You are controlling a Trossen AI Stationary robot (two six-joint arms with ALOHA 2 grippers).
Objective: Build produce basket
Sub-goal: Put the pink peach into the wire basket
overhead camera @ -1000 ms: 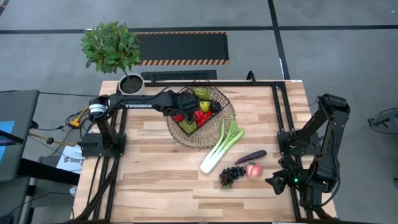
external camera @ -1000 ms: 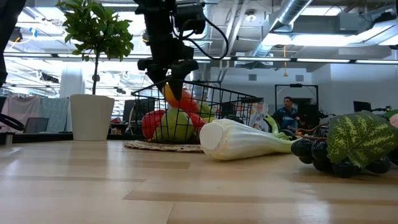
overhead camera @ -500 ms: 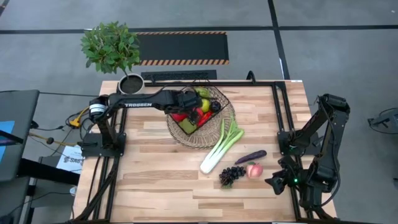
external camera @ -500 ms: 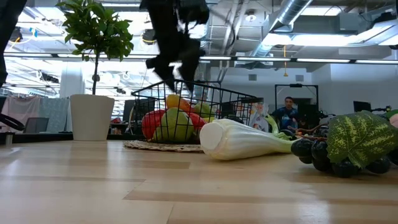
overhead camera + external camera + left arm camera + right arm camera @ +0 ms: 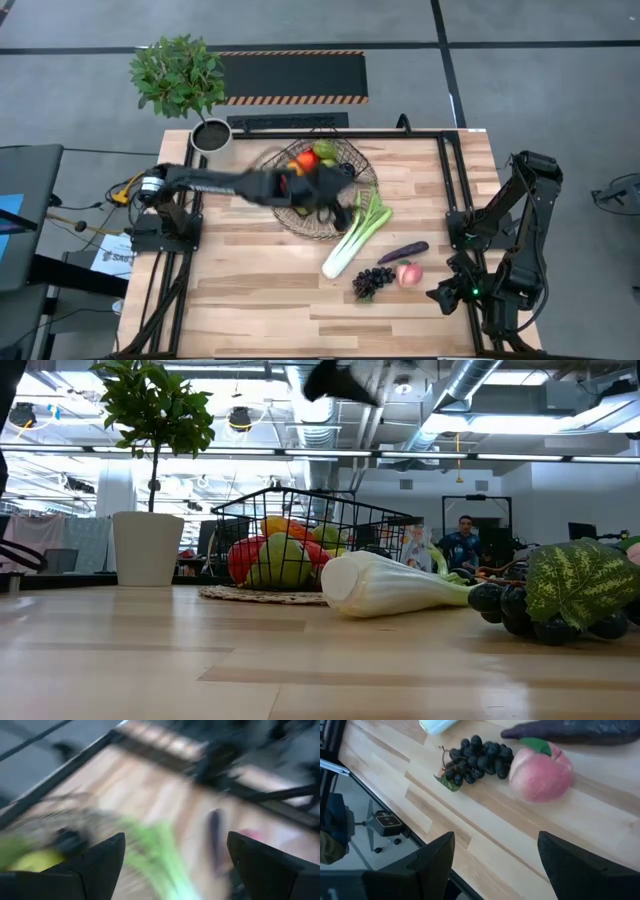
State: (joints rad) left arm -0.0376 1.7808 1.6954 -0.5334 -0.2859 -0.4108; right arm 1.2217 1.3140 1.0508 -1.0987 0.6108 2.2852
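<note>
The dark wire basket (image 5: 345,160) stands on a round wicker tray (image 5: 285,222) at the far middle of the table. In it lie red, green and yellow-orange produce (image 5: 280,555). On the bare wood to its near right lie a leek (image 5: 357,235), an aubergine (image 5: 403,252), a peach (image 5: 539,774) and dark grapes (image 5: 477,757). My left gripper (image 5: 345,210) hangs open and blurred above the basket's near right rim, over the leek's green end, with nothing between its fingers (image 5: 105,860). My right gripper (image 5: 496,837) waits open at the near right, close to the peach.
A potted green plant (image 5: 180,75) in a white pot (image 5: 148,548) stands at the far left corner. Black frame rails (image 5: 445,180) run along the table's sides. Bare wood (image 5: 250,300) fills the near left of the table.
My left gripper has opened over the basket, leaving a yellow-orange piece inside. It has then risen clear of the rim, swung toward the table's right and near edge and tipped up closer to level.
</note>
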